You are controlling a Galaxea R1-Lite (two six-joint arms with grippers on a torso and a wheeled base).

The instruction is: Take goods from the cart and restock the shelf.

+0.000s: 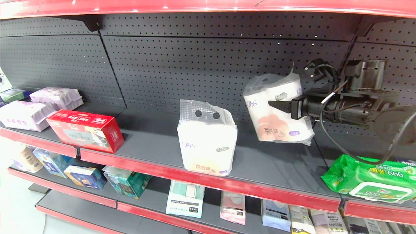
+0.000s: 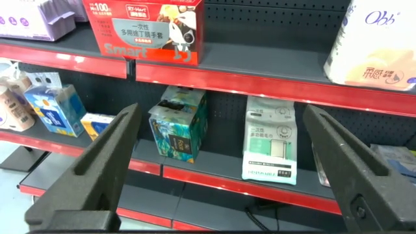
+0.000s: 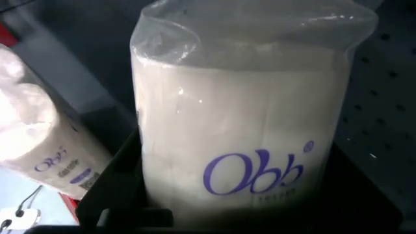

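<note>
Two white roll packs [image 1: 207,143], one at 6 o'clock, one at 3 o'clock. One red box [image 1: 86,130] at 9 o'clock. Two lilac soft packs [image 1: 57,97] at 9 to 10 o'clock. One green wipes pack [image 1: 373,182] at 4 o'clock.

A white, plastic-wrapped pack of paper rolls [image 1: 276,126] is held clamped in the right pincer [image 1: 277,107], tilted, above the dark metal shelf [image 1: 269,162]. A second, similar white pack [image 1: 206,143] is seen standing upright lower down to the pincer's left. A red cardboard box [image 1: 85,130] lies farther left, and a green soft wipes packet [image 1: 373,182] below the pincer's arm.
</note>
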